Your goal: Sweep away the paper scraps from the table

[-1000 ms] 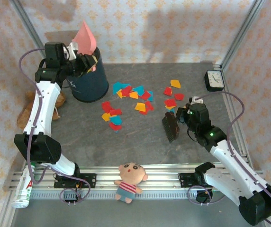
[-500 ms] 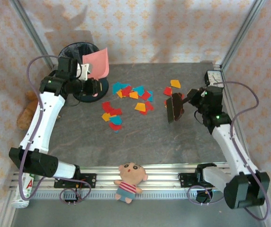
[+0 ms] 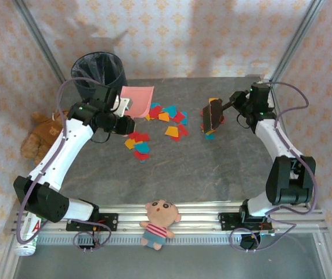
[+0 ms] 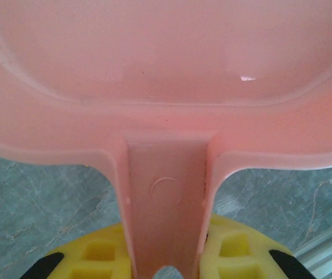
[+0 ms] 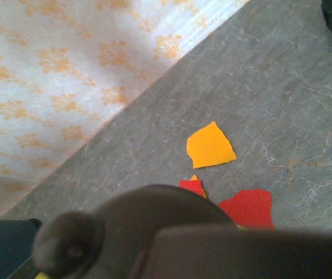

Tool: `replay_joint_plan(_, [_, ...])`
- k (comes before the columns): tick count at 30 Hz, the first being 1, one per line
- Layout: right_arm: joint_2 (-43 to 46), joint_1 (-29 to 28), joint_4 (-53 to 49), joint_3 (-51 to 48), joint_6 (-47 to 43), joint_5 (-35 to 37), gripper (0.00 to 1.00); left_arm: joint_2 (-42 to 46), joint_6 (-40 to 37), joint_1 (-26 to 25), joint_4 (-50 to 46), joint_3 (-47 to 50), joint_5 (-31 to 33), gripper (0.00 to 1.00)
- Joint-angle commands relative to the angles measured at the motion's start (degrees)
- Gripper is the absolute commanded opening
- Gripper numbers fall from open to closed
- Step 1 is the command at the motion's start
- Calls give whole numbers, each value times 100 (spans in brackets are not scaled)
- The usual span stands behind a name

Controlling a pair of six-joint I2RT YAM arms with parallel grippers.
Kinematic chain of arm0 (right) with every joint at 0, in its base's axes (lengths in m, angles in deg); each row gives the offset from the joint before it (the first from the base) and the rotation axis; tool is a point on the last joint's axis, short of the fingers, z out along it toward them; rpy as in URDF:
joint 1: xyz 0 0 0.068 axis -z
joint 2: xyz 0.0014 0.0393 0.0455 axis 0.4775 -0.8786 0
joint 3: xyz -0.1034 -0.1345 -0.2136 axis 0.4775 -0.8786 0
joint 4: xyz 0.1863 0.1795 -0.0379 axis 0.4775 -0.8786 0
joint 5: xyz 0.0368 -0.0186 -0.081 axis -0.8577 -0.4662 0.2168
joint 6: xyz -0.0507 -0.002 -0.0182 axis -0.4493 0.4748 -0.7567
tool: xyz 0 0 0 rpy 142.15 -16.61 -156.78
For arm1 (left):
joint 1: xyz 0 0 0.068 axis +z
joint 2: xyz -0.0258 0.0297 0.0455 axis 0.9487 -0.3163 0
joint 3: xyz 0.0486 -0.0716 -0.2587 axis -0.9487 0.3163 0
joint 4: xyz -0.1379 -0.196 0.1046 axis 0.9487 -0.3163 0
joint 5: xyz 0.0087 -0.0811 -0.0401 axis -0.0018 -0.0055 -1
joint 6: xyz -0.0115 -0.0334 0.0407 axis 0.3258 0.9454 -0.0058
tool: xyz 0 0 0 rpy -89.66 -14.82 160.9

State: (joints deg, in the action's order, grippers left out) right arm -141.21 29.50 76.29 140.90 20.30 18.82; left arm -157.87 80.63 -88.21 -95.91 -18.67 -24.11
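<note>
Paper scraps (image 3: 166, 119), red, blue, orange, yellow, flat on table (image 3: 212, 168), left hand (image 3: 121, 107) clamping dustpan (image 3: 140, 97), right hand (image 3: 233, 104) clamping brush (image 3: 212, 115)

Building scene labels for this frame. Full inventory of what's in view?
paper scraps: many; red, blue, orange, yellow; mid-table
table: one; dark grey; under everything
dustpan: one; pink; left of scraps
brush: one; dark brown; right of scraps
bin: one; dark; far left corner
doll: one; striped top; front rail
plush toy: one; brown; beyond table's left edge
left gripper: one; shut on dustpan handle
right gripper: one; shut on brush
</note>
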Motion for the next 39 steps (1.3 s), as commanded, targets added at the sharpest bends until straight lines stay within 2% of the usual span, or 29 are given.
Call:
replay_joint_plan(1, [-318, 61, 201, 297, 14, 54, 0, 251, -209, -216, -131, 132, 222, 0])
replay_joint_plan(4, [-594, 68, 144, 332, -62, 86, 0, 280, -207, -392, -179, 235, 329, 0])
replay_joint_plan(9, [-559, 69, -187, 51, -179, 371, 0, 294, -103, -656, -135, 442, 446, 0])
replay_joint_plan(20, [850, 52, -555, -1545, -241, 649, 0, -67, -97, -1461, -231, 591, 955, 0])
replay_joint_plan(25, [1367, 17, -506, -1965, -400, 287, 0, -407, -259, -1774, -204, 634, 1017, 0])
replay_joint_plan(28, [1677, -26, -298, -2026, -461, -44, 0, -690, -365, -1924, -285, 549, 1021, 0])
replay_joint_plan(34, [2338, -237, -120, -1904, -753, -163, 0, -1219, -629, -2230, -334, 501, 1024, 0])
replay_joint_plan(39, [2750, -450, -655, -1619, -1330, 339, 0, -1778, -890, -2528, -592, 244, 1152, 0])
